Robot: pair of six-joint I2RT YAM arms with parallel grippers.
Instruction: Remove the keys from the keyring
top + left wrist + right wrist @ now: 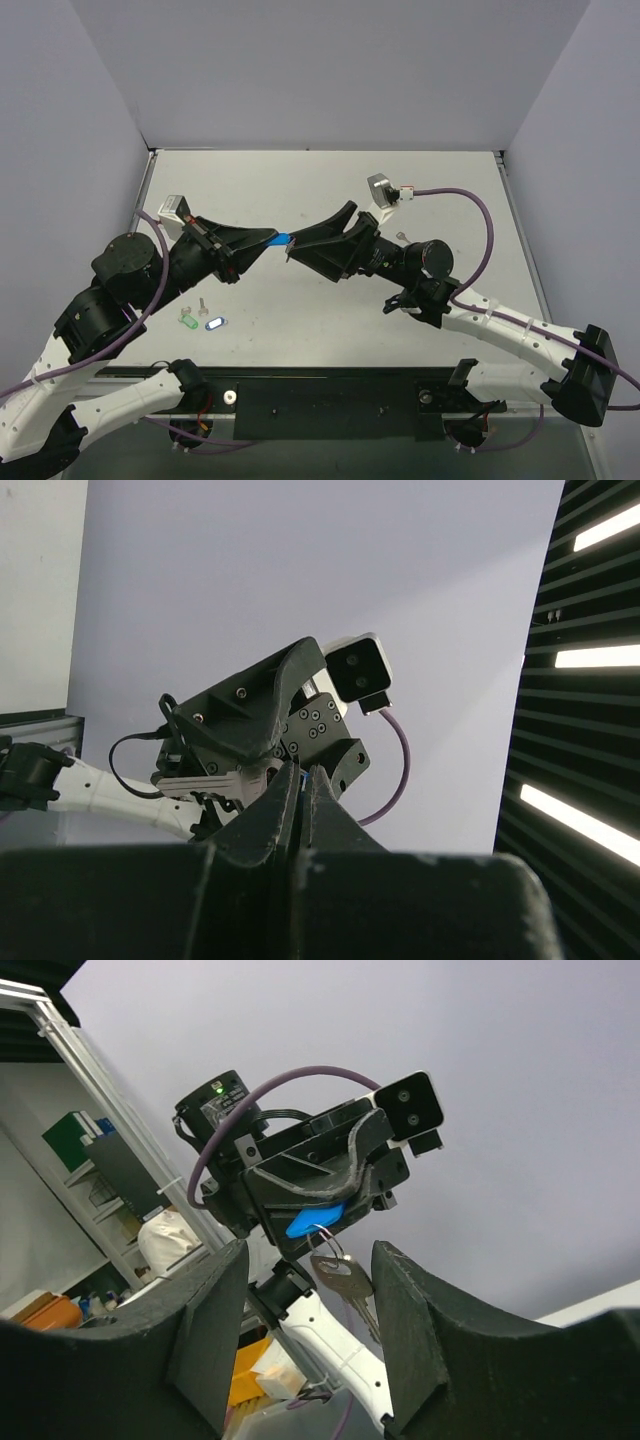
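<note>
While my raised left hand is clamping one blue key, my right hand is facing it half-open and empty, two keys lying on the worktop.

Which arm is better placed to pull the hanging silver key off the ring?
Right: the right fingers are open, facing the hanging silver key; the left fingers are shut on the blue cap above it.
</note>
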